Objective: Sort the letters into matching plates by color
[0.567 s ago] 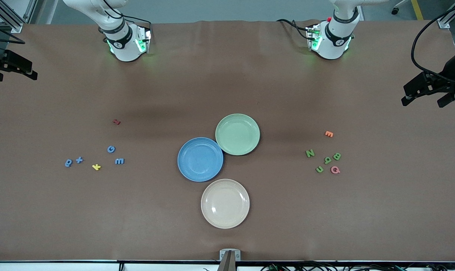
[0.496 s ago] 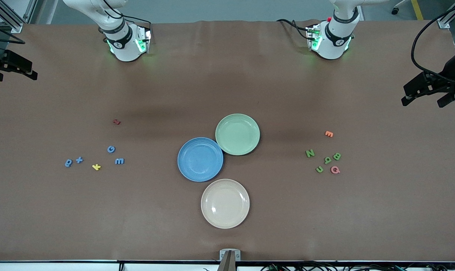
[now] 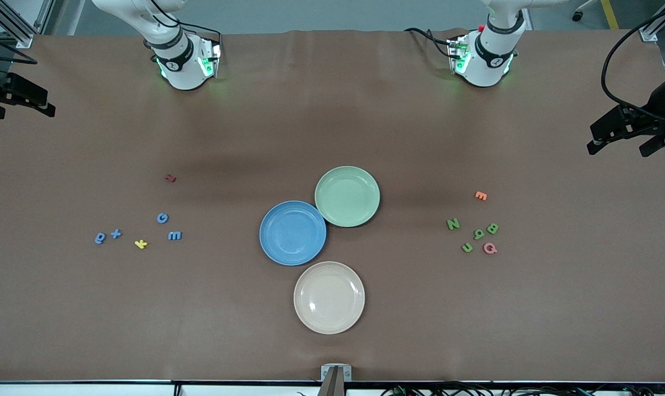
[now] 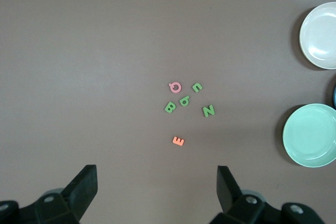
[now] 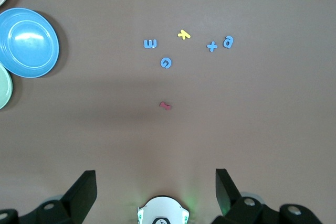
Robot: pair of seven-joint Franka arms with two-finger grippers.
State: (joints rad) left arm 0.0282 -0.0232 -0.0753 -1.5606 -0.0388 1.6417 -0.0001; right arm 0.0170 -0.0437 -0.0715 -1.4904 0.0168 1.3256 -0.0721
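— Where are your hands, and why so high?

— My left gripper (image 4: 157, 195) hangs over the worktop (image 3: 332, 126) above the green cluster, its fingers (image 4: 84, 187) spread wide and holding nothing. My right gripper (image 5: 156, 192) hangs the same way over the blue cluster, fingers (image 5: 84, 188) wide apart and empty too. I judge the height is there to let each wrist take in its whole group before I choose a letter.

— What lies under the left one?

— Four green letters (image 3: 471, 235) bunched close, with a pink letter (image 3: 490, 248) just beside them and an orange letter (image 3: 481, 195) a little apart, farther from the front camera. All sit toward my left arm's end.

— And under the right?

— Four blue letters (image 3: 139, 231) loosely strung out, a yellow letter (image 3: 141, 243) among them, and a red letter (image 3: 170, 177) off on its own, farther from the front camera.

— The plates?

— Three huddle mid-worktop, between the clusters. The blue plate (image 3: 292, 232) and green plate (image 3: 347, 196) touch at their rims; the cream plate (image 3: 329, 297) sits nearest the front camera, just beside the blue one. All three are empty, so I judge the sorting has not begun. I think the odd colours belong in the cream one.
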